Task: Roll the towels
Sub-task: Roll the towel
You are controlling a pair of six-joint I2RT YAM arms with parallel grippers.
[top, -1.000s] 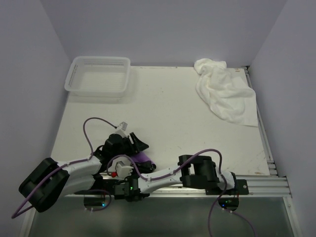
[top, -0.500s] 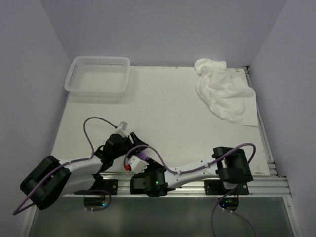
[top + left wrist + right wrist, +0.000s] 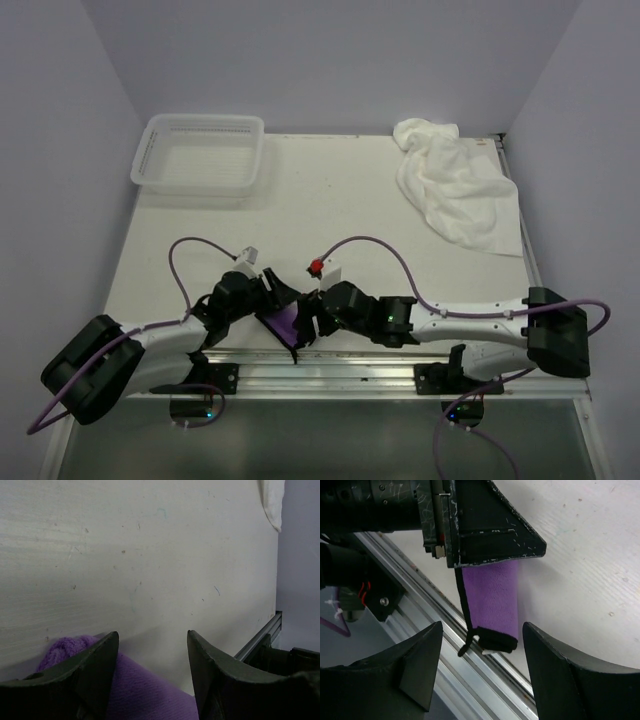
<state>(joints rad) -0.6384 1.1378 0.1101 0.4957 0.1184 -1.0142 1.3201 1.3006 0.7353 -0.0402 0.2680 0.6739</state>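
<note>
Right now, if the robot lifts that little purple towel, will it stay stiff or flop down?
Probably flop: the purple towel is thin cloth lying limp by the table edge. It's likely light, being so small beside the left fingers. Its fuzzy surface probably won't slip easily.

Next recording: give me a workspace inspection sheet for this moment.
Surface: white table, lightly scuffed.
Job's things: purple towel at the near edge, under the left gripper; white towel crumpled at the far right corner, untouched.
Clutter: empty white basket, far left corner.
Grippers: left part open at the purple towel; right gripper open, facing it.
Cables: purple cables loop above both arms, clear of the towels.
Surroundings: plain lavender walls; metal rail along the near edge.
</note>
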